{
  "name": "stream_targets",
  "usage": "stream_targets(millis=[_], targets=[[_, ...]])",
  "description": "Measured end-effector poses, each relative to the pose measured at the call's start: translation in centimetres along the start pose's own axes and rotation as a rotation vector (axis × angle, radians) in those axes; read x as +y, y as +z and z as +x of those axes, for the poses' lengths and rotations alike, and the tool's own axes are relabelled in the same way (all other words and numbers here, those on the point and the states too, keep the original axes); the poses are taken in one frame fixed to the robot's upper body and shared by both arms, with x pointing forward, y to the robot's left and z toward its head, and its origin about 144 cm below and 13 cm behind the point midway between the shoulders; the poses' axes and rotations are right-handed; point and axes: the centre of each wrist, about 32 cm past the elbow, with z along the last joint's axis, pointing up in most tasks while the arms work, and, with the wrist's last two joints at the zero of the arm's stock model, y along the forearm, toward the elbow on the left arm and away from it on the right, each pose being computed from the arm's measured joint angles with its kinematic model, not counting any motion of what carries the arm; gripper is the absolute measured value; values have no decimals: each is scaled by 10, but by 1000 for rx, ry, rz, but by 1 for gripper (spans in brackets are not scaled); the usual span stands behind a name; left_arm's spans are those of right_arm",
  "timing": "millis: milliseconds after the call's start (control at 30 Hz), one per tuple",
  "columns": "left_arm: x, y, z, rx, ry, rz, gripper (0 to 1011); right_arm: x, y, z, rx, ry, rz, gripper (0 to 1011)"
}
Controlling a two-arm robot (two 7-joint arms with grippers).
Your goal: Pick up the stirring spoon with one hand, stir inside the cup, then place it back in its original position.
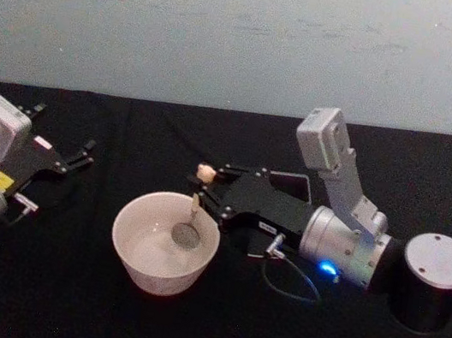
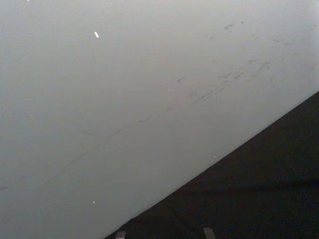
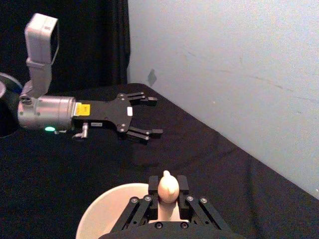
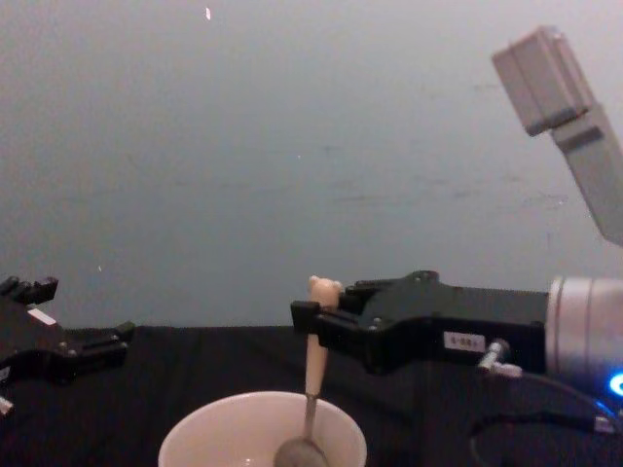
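R end effector [image 1: 209, 189] clamped on stirring spoon [image 1: 193, 209], bowl in cup [image 1: 130, 264]; L end effector [image 3: 148, 116] spread wide.

So the right gripper [image 4: 317, 319] reaches in from the right, pinching the spoon [image 4: 314, 368] near its top, bowl end down inside the cup [image 4: 204, 436]. The left gripper [image 4: 76, 313] sits spread apart at the left edge.

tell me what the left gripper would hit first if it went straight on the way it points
Probably the pale wall: the open left gripper points across bare black table toward it, passing behind the cup, though depth is unclear.
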Motion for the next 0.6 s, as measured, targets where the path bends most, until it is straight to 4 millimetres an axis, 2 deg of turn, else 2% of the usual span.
stream_targets(millis=[267, 600], targets=[[0, 0, 0, 0, 0, 0, 1001, -13, 2, -5, 10, 31, 5, 214], [0, 0, 0, 0, 0, 0, 1001, -10, 3, -18, 31, 82, -1, 214]])
